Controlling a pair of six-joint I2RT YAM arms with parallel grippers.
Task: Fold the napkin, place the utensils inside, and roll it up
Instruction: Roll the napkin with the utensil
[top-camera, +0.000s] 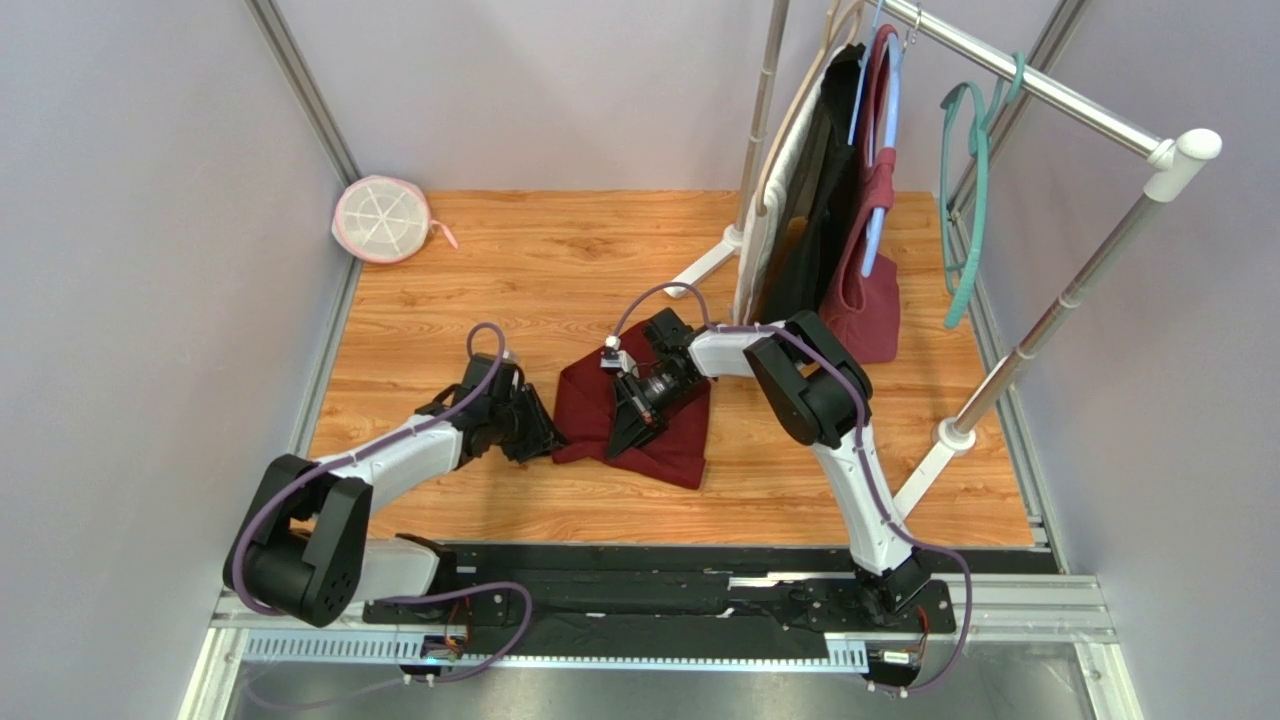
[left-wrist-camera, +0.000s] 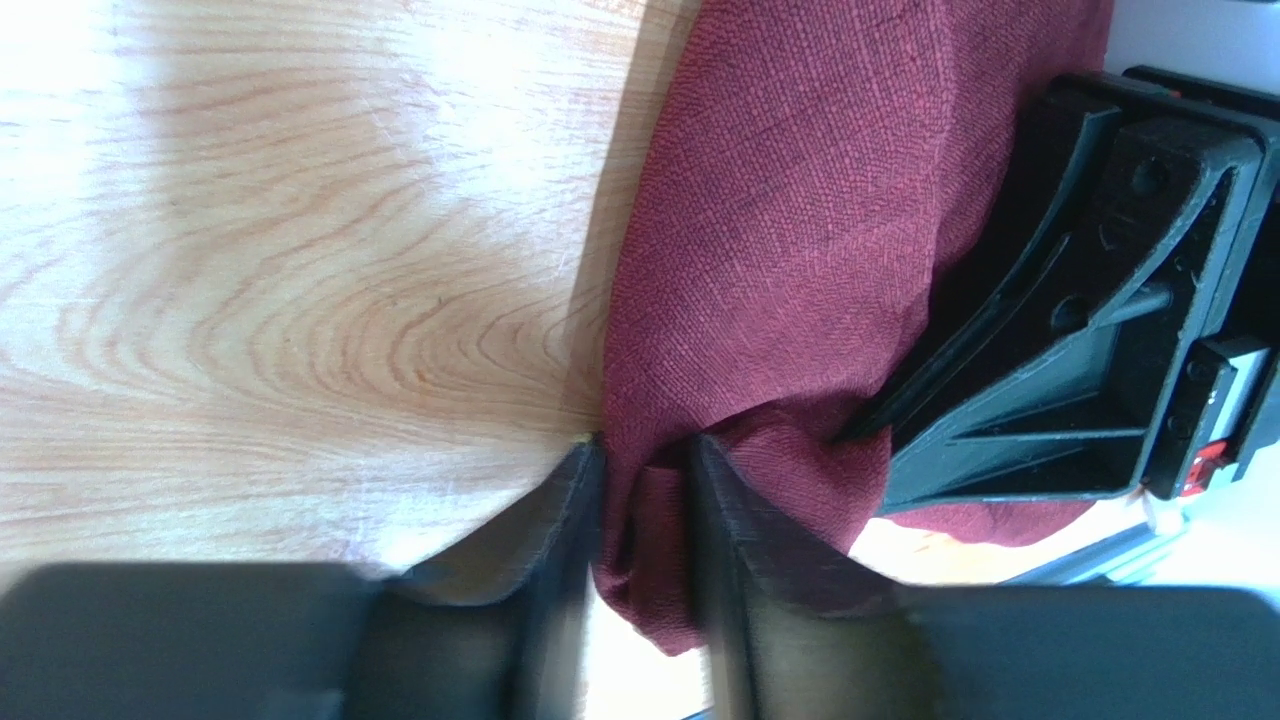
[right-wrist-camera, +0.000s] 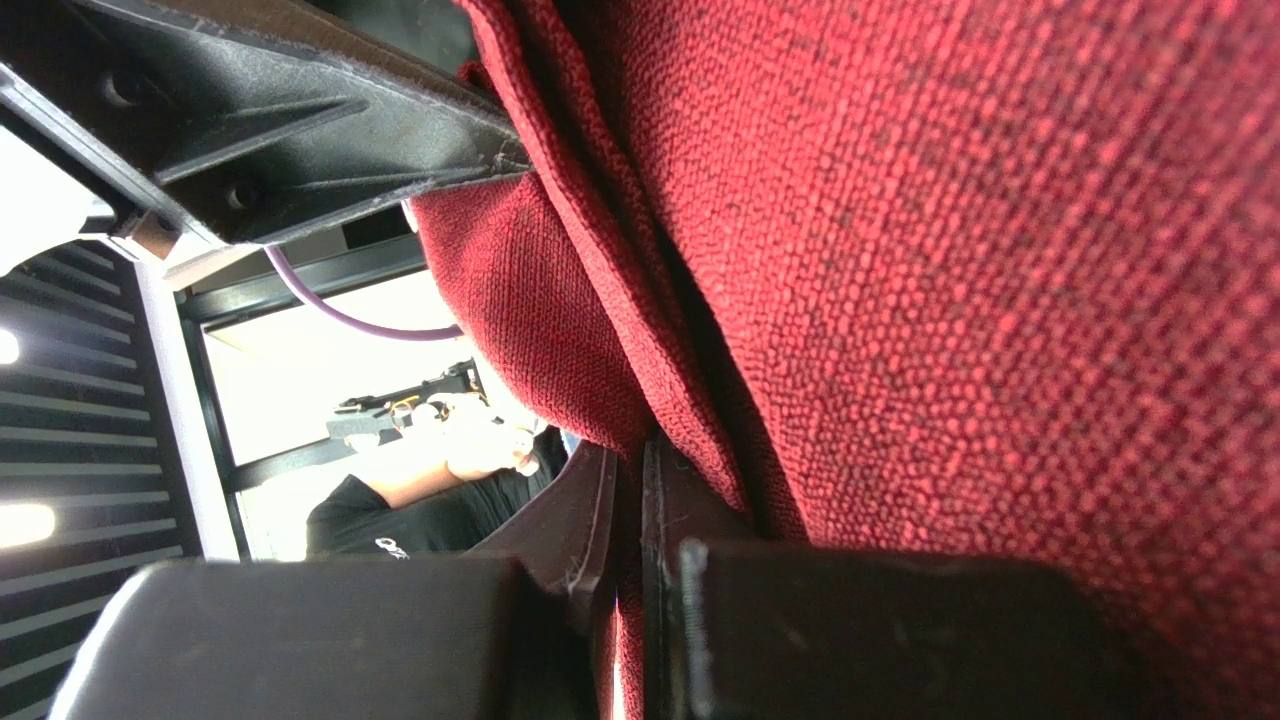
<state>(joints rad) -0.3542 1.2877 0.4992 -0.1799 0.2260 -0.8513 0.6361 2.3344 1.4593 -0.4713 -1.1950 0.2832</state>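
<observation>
The dark red napkin (top-camera: 684, 443) lies bunched on the wooden table (top-camera: 451, 300) between both arms. My left gripper (top-camera: 544, 435) is at its left edge. In the left wrist view its fingers (left-wrist-camera: 571, 510) pinch a hanging fold of the napkin (left-wrist-camera: 796, 195), left gripper (left-wrist-camera: 646, 465) shut on it. My right gripper (top-camera: 619, 438) reaches over the cloth from the right. The right wrist view shows the right gripper (right-wrist-camera: 631, 465) shut on a thin edge of the napkin (right-wrist-camera: 932, 255), lifted off the table. The utensils are out of view.
A clothes rack stands at the back right with a dark garment (top-camera: 812, 195), a burgundy bag (top-camera: 864, 300) and a teal hanger (top-camera: 969, 180); its foot (top-camera: 950, 435) is close to the right arm. A round white and pink item (top-camera: 383, 218) lies at the back left.
</observation>
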